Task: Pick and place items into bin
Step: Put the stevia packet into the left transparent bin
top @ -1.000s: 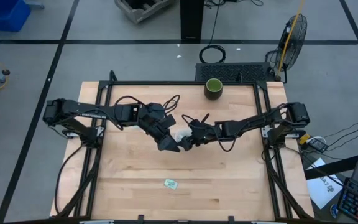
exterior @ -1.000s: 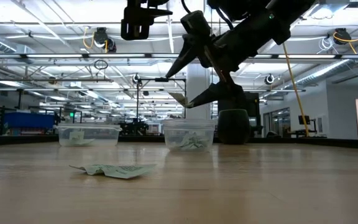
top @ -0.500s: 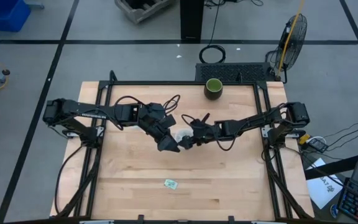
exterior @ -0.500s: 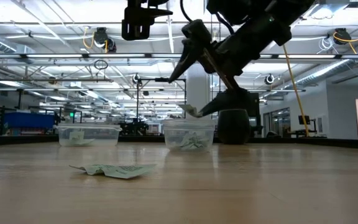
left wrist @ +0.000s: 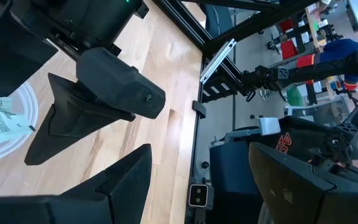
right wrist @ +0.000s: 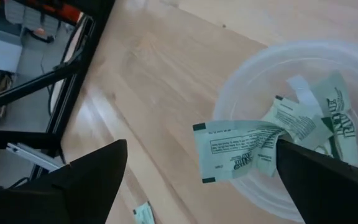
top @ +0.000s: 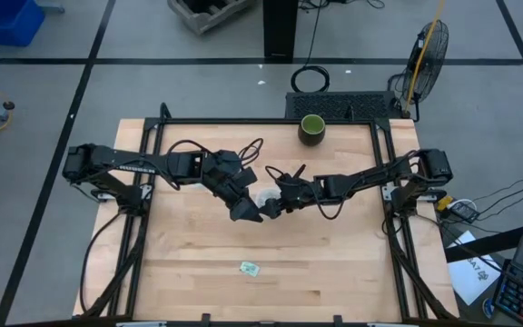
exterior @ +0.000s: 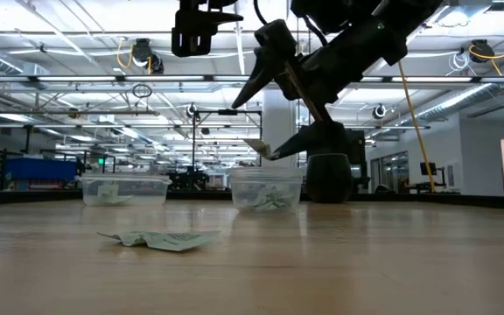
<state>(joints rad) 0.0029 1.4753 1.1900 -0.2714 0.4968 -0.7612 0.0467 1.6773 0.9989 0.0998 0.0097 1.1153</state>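
A light green and white packet [right wrist: 238, 149] hangs at my right gripper [right wrist: 202, 144], which is open above a clear cup [right wrist: 247, 68] holding several more packets [right wrist: 328, 118]. In the low view the right gripper [exterior: 252, 131] points toward the table's left, with the packet [exterior: 256, 146] at its lower finger, above the cup [exterior: 267, 188]. My left gripper [top: 248, 211] hovers open beside the cup [top: 263, 195], touching nothing. A second clear cup [exterior: 125, 188] with packets stands farther left. One packet [top: 250, 268] lies flat near the table's near edge. My right gripper is open and touches the packet with one finger only. One short end of the packet [right wrist: 272, 140] sticks to that fingertip [right wrist: 291, 152]. The rest juts out into the gap between the fingers. It hangs clear above the cup's opening.
A dark green cup [top: 311, 127] stands at the table's far edge. The black frame rails [top: 384, 154] run along the left, right and far sides. Bare wood [top: 334, 263] lies toward the near edge around the lone packet [exterior: 160, 238].
My right gripper has dipped a little toward the cup and come back up. The packet has stayed on its lower finger and moved with it.
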